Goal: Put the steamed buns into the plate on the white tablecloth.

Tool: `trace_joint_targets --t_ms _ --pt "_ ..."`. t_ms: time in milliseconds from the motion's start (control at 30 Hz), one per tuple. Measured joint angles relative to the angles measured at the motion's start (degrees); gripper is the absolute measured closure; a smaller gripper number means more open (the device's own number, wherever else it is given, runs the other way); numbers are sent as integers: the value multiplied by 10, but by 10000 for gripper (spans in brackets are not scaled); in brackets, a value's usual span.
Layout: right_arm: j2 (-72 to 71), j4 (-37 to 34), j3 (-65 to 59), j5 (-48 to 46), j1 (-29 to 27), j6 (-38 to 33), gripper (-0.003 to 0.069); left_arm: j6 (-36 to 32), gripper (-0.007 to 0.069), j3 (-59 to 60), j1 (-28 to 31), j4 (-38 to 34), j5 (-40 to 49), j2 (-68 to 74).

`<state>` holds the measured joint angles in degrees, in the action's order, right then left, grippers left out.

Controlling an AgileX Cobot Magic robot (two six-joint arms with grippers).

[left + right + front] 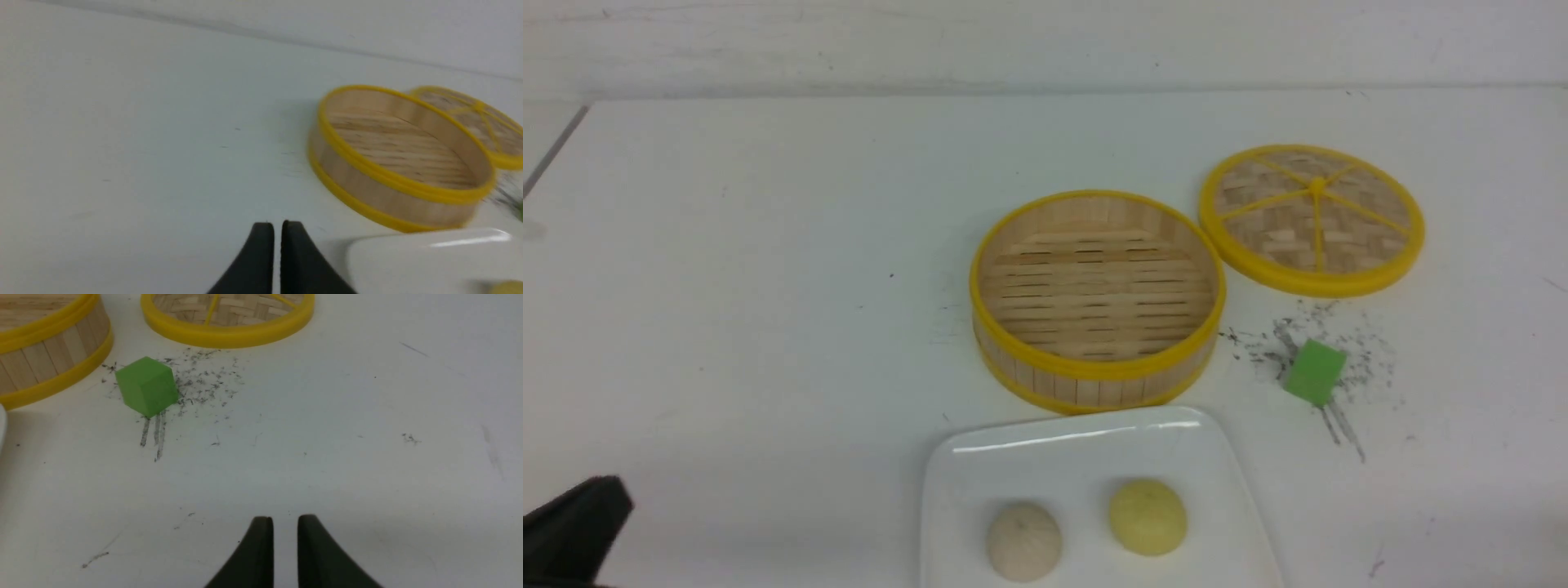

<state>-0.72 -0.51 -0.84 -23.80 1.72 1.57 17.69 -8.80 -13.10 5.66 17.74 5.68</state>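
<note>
White tablecloth (768,327), plain, faintly scuffed and marked by a patch of dark speckles, is spread beneath everything. Nearest, the dark left fingers (263,243) are seen slightly parted, with nothing gripped between them. The dark right fingers (261,539) are held a little wider apart over the cloth, also released and with nothing grasped.

Just ahead, a glossy white rounded-rectangular plate (1086,461) is set between the two arms, presumably so that it can be reached from either side. In it, a small greyish off-white domed bun (1024,542) and a pale yellow domed bun (1148,517) are laid apart from each other, each resting free of any grip. The plate's near part is cut off in the front view, so whether a third bun is held there cannot be told.

Beyond and to the right, a green cube (1315,372) is left on the speckles, likely not needed for the task. Behind the plate, a round yellow-rimmed bamboo steamer (1098,286) is seen with no bun inside, which suggests that emptying is done. Farther right, its woven bamboo lid (1315,220) is laid flat, probably so that access is not blocked.
</note>
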Motion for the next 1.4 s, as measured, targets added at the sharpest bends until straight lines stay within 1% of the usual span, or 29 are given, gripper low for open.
trace_joint_targets --t_ms 33,133,200,300,433,567,633,767,833,933,1133,1400 --pt "0 0 0 0 0 0 541 0 571 3 10 2 0 -4" --pt "0 0 0 0 0 0 538 0 570 56 85 13 1 -56" --pt "0 0 0 0 0 0 535 0 570 80 113 14 1 -61" --pt "0 0 0 0 0 0 530 0 566 102 135 18 6 -63" --pt "0 1 0 0 0 0 526 0 560 104 137 27 30 -63" --pt "0 1 0 0 0 0 520 0 557 103 135 28 35 -63" --pt "0 1 0 0 0 0 519 0 556 103 130 28 35 -63" --pt "0 2 0 0 0 0 512 -2 552 103 98 29 35 -63" --pt "0 2 0 0 0 0 509 -2 552 103 97 29 35 -63" --pt "0 2 0 0 0 0 506 -2 552 103 104 29 35 -63" --pt "0 2 0 0 0 0 496 -2 550 103 139 29 35 -63" --pt "0 2 0 0 0 0 489 -2 550 103 144 30 35 -63"
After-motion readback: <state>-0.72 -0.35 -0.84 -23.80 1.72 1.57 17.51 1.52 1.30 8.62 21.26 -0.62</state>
